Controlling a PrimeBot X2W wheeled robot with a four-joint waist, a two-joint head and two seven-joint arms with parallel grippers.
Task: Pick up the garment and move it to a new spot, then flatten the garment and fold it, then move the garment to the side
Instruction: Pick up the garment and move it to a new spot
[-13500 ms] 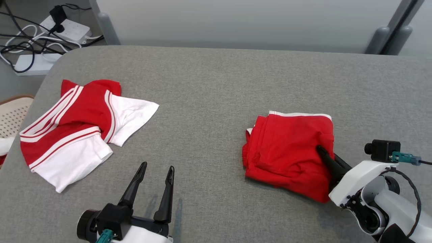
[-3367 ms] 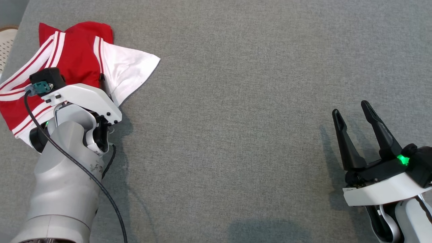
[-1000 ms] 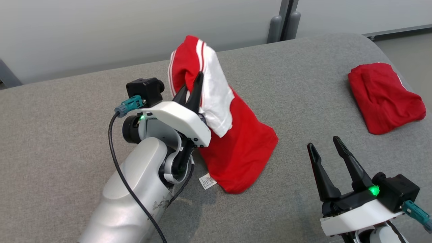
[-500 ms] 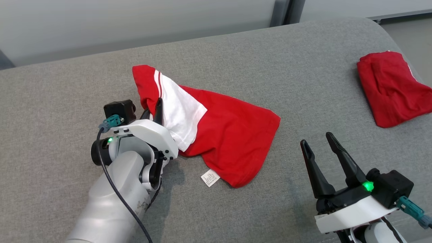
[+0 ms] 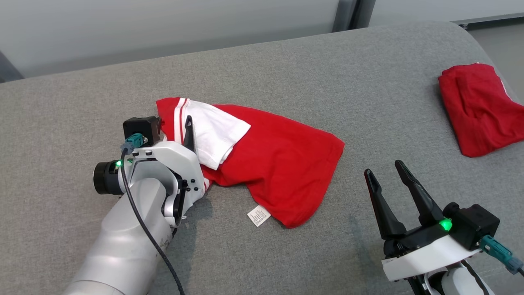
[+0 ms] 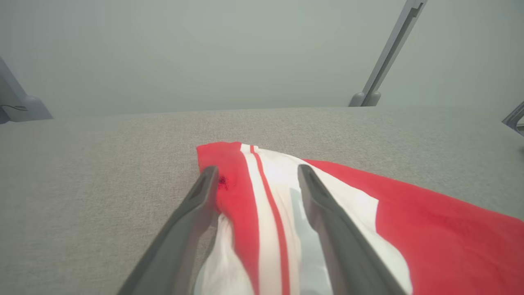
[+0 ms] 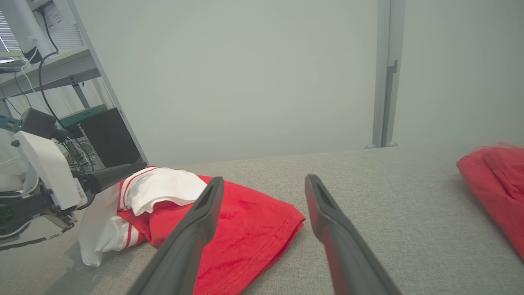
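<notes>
The red-and-white garment [image 5: 278,164] lies rumpled at the middle of the grey padded table [image 5: 286,73], so relocating seems done; flattening, folding and shifting aside remain. The left gripper [image 6: 258,170] straddles its sleeve [image 5: 213,133], jaws parted, gripping nothing. The right gripper [image 5: 383,168] is spread wide, empty, near the front edge.

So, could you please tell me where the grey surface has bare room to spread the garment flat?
The grey surface is bare between the striped garment and the folded red garment, and in the far strip behind both. Crowded: around the left tool, open over that garment, and near the right tool.
</notes>
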